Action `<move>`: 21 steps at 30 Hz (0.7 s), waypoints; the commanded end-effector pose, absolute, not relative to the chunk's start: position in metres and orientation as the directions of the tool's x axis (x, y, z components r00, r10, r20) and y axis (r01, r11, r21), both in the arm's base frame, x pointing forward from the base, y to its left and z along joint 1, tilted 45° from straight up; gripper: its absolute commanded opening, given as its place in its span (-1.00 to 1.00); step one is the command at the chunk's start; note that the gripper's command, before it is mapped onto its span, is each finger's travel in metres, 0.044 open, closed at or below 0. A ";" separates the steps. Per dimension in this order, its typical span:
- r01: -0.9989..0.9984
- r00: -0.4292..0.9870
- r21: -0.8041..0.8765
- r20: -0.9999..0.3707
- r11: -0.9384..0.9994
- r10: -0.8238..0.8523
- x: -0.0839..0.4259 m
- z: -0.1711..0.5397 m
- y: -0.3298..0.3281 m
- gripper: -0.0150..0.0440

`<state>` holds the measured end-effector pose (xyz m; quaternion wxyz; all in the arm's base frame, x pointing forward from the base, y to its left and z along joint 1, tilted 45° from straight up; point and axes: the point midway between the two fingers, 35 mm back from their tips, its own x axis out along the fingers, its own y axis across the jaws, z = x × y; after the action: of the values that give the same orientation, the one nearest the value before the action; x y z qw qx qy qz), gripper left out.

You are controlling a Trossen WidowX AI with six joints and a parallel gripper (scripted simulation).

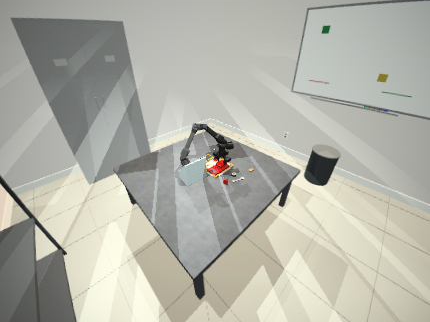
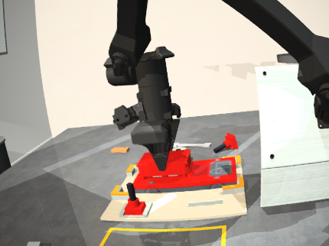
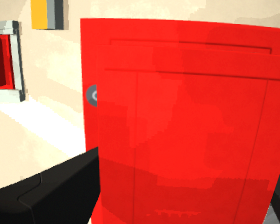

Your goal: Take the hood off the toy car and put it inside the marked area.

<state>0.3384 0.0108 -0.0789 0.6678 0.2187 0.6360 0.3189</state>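
top view: high in the room, well back, slanting down over the whole table (image 1: pixel 200 228) (image 2: pixel 57 151) toward the walls. exterior: near, low above the tabletop, facing across the toy car (image 1: pixel 219 169) (image 2: pixel 226 174) (image 3: pixel 190 120); yellow outline (image 2: pixel 168 228) cut by the lower edge. wrist: closest, looking down. exterior and wrist share car and pale board (image 2: pixel 176 208) (image 3: pixel 50 65).
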 end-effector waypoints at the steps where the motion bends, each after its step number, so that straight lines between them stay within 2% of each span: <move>1: -0.152 -0.012 0.694 -0.713 0.704 0.701 0.339 -0.076 0.007 -0.49; 21: -0.152 -0.012 0.694 -0.713 0.703 0.701 0.339 -0.067 -0.002 -0.49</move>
<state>0.3384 0.0011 -0.0692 0.6678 0.2191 0.6360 0.3188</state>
